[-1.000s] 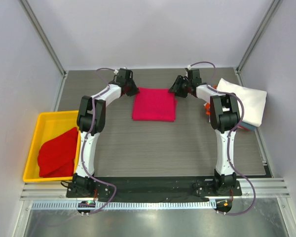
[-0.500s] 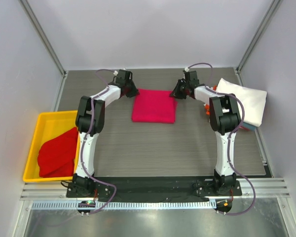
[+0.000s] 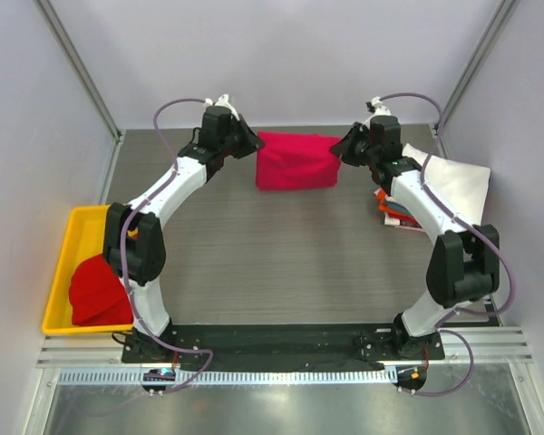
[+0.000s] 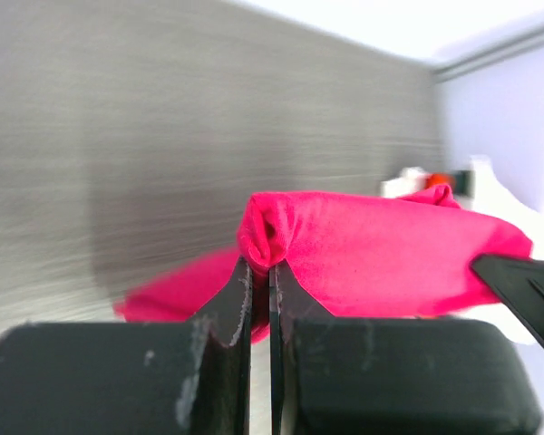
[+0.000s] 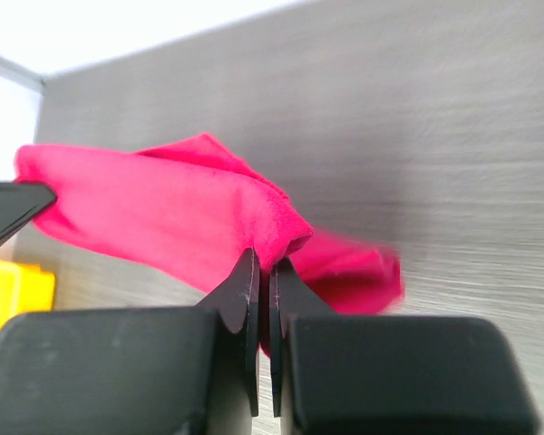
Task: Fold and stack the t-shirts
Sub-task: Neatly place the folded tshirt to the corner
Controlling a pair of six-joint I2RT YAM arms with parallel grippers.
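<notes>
Nearest me, at the left side of the table (image 3: 281, 263), the dark red t-shirt (image 3: 98, 292) lies bunched in the yellow tray (image 3: 91, 234), not yet folded; further out on the right sits the stack, with the white t-shirt (image 3: 453, 181) on top and the edge of an orange t-shirt (image 3: 392, 216) showing beneath it; at the far end, between the two arms, the magenta t-shirt (image 3: 295, 163) hangs as a folded bundle, held at its two upper corners; my left gripper (image 4: 261, 272) has its fingers pinched together on a bunched fold at the shirt's left corner, and my right gripper (image 5: 263, 272) is clamped the same way on the right corner; the top edge runs fairly taut between them while the rest droops, and I cannot tell from the wrist views whether the lowest fold brushes the table; I judge this cloth light, limp and a little stretchy, so it will sag and swing with any quick move, and the layers could slide apart or slip out of so thin a pinch; it is not fragile, so a firm grip does no harm; the corners are the right hold, all layers taken at once, with both grippers level and evenly spaced so the fold does not collapse.
</notes>
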